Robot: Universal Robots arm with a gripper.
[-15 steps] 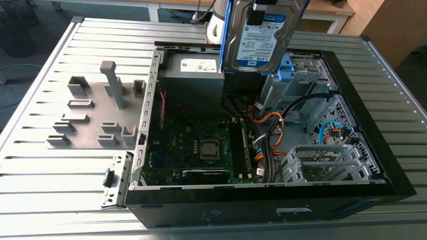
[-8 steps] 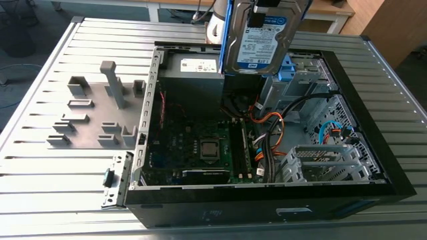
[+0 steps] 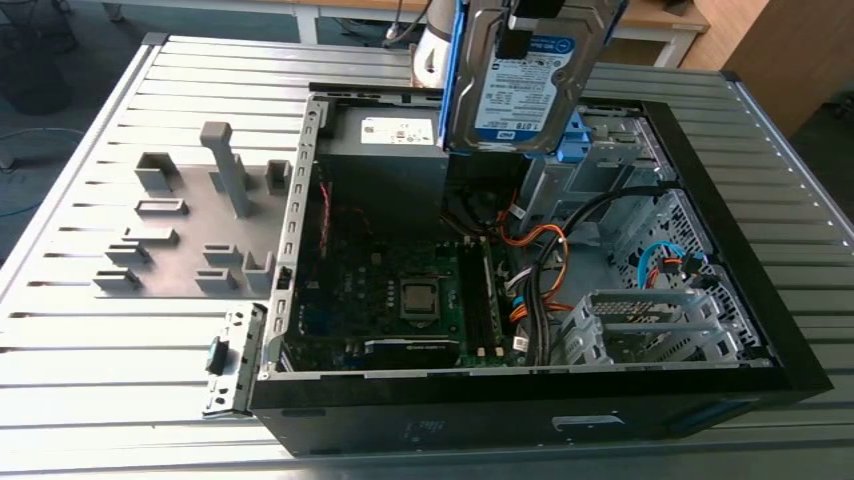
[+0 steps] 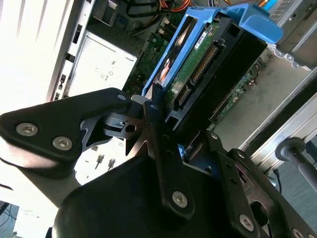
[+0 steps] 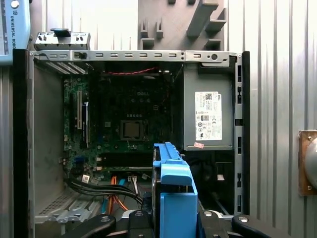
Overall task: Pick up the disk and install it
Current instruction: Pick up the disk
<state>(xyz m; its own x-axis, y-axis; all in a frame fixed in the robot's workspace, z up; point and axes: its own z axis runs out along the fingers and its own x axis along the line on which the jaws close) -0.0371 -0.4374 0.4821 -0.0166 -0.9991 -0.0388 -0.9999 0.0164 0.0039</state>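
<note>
Your slatted metal table (image 3: 80, 330) carries the open computer case (image 3: 534, 415), laid on its side with the motherboard (image 3: 400, 290) exposed and the grey power supply (image 3: 387, 140) at the far end in the exterior view. Above the case, between that box and the silver drive cage (image 3: 607, 150), the disk (image 3: 514, 85) hangs upright in its blue bracket (image 5: 173, 183). Your gripper (image 4: 183, 124) has its fingers (image 4: 157, 134) clamped on the disk's opposite sides.
</note>
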